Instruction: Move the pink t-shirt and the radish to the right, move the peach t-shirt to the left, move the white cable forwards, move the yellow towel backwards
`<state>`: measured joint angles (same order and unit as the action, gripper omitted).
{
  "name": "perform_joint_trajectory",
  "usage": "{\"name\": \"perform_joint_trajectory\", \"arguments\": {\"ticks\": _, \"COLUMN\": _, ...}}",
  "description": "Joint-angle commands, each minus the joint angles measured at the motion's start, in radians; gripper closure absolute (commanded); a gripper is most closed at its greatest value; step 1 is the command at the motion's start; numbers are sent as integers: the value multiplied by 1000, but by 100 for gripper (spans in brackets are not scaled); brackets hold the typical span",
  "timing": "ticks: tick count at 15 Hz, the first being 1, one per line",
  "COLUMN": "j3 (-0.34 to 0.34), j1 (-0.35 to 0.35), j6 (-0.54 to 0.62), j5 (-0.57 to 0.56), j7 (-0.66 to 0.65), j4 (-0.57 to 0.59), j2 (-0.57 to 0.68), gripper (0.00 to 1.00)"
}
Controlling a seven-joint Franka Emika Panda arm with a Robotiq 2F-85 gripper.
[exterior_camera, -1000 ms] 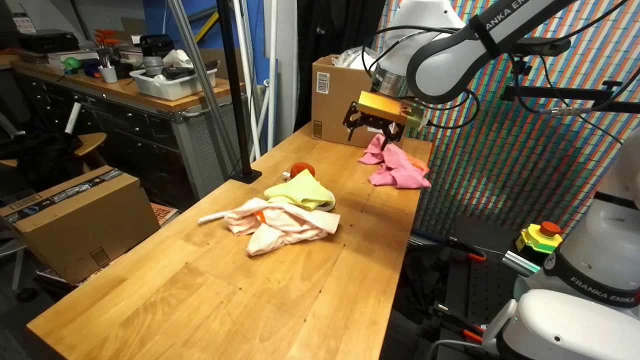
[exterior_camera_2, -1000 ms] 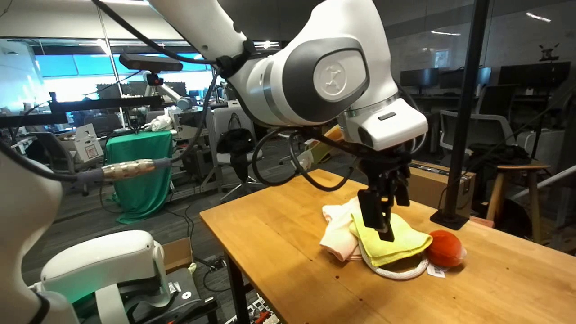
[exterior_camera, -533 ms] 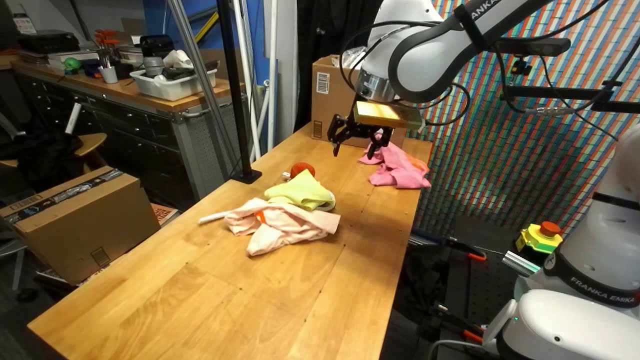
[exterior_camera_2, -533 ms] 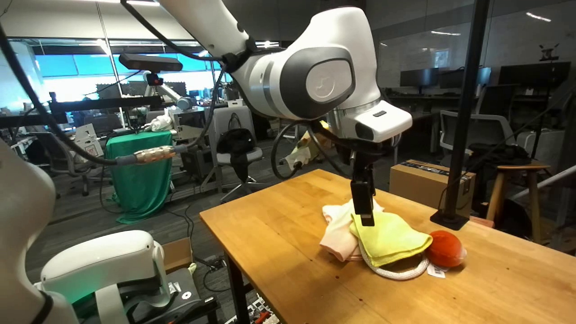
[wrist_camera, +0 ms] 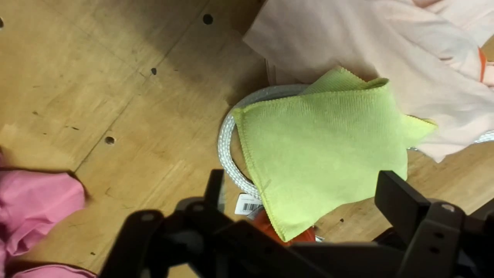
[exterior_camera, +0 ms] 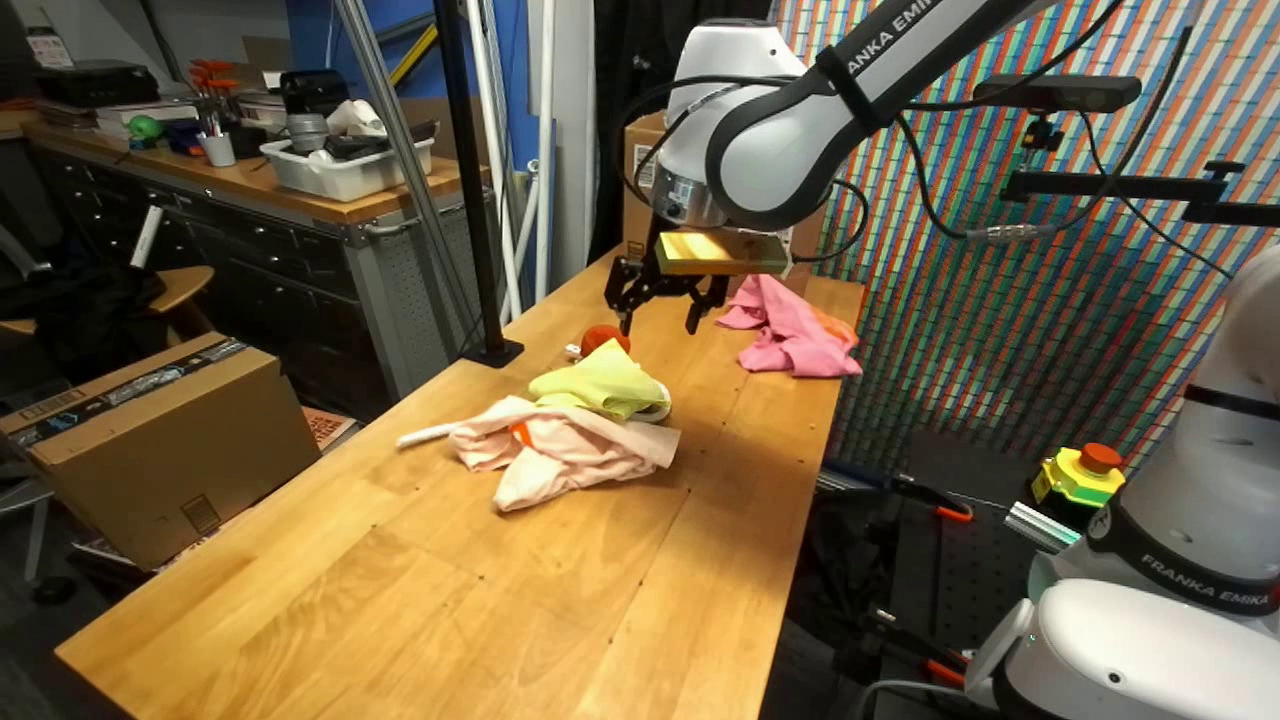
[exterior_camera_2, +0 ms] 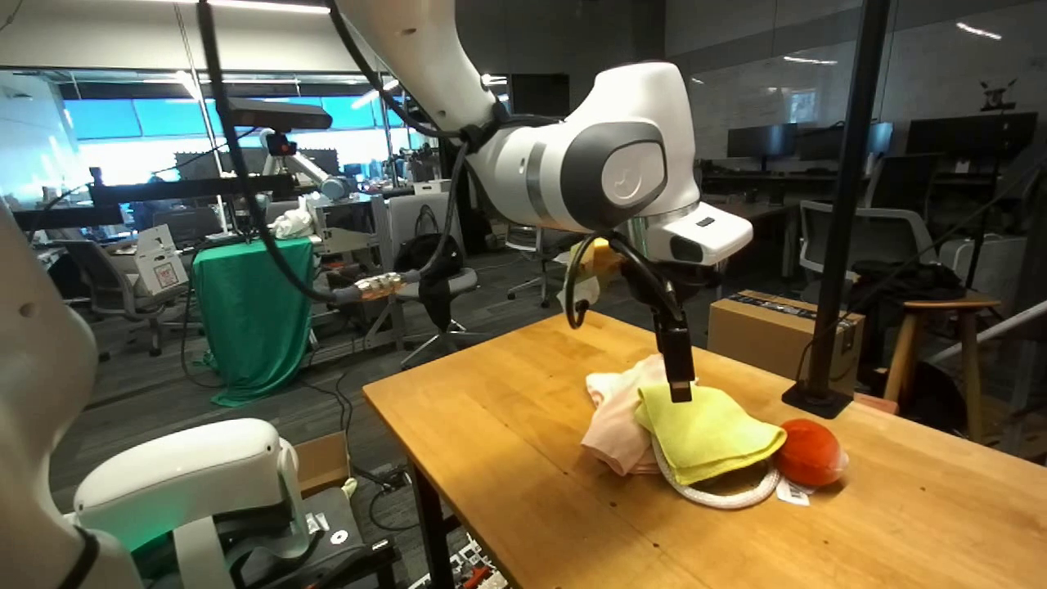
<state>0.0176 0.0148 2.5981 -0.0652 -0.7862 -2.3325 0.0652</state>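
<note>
The yellow towel (exterior_camera: 600, 383) lies over the white cable (exterior_camera_2: 728, 499), against the peach t-shirt (exterior_camera: 570, 450); in the wrist view the towel (wrist_camera: 324, 150) covers the cable's middle. The red radish (exterior_camera_2: 811, 452) sits beside the towel's corner, partly hidden in the wrist view. The pink t-shirt (exterior_camera: 790, 335) lies crumpled near the big box; part of it shows in the wrist view (wrist_camera: 38, 200). My gripper (exterior_camera: 660, 327) is open and empty, above the table near the radish and towel. In the wrist view its fingers (wrist_camera: 301, 175) stand wide apart over the towel.
A cardboard box (exterior_camera: 640, 190) stands at the table's end behind the arm. A black post (exterior_camera_2: 838, 245) rises from the table edge near the radish. The wooden table (exterior_camera: 450, 600) extends past the peach t-shirt. A white tag (wrist_camera: 247, 204) lies by the radish.
My open gripper has moved away from above the pink t-shirt and lower, toward the radish and the yellow towel. The cloths, cable and radish have not moved.
</note>
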Motion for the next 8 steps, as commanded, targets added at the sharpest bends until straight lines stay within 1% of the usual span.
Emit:
{"name": "perform_joint_trajectory", "arguments": {"ticks": 1, "j3": -25, "j1": -28, "j6": -7, "j5": -50, "j7": -29, "j4": 143, "j2": 129, "gripper": 0}}
{"name": "perform_joint_trajectory", "arguments": {"ticks": 8, "j3": -82, "j1": -56, "j6": -33, "j5": -23, "j7": -17, "j4": 323, "j2": 279, "gripper": 0}}
